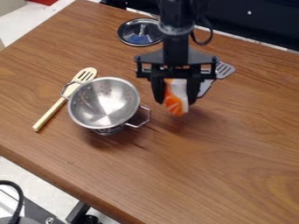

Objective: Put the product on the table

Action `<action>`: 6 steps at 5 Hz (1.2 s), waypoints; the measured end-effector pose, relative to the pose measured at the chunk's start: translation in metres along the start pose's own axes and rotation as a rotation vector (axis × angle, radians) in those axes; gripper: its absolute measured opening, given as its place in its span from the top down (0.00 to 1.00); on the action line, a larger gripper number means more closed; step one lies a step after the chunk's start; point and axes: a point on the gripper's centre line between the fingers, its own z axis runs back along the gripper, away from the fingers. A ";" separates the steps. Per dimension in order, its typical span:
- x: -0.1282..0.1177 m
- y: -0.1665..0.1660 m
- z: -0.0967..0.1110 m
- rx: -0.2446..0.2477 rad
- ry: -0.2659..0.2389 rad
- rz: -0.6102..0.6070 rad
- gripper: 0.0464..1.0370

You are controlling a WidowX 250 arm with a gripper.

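Black gripper (175,99) pinching the orange-and-white product (175,105) above the wooden table (227,175); its fingers and body hide the product's sides and top. From it, a grey slotted spatula (225,70), partly covered, lies at two o'clock, a lid (140,38) at eleven, a metal colander (105,105) at nine, overlapping a wooden spoon (52,113).

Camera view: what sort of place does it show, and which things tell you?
Probably a robotics lab: a black robot arm hangs over a wooden table holding a metal colander.
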 end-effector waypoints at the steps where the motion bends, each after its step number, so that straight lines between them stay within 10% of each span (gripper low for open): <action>1: -0.006 -0.008 -0.009 -0.059 0.017 0.015 0.44; 6: -0.018 -0.015 -0.023 -0.047 0.009 -0.003 0.36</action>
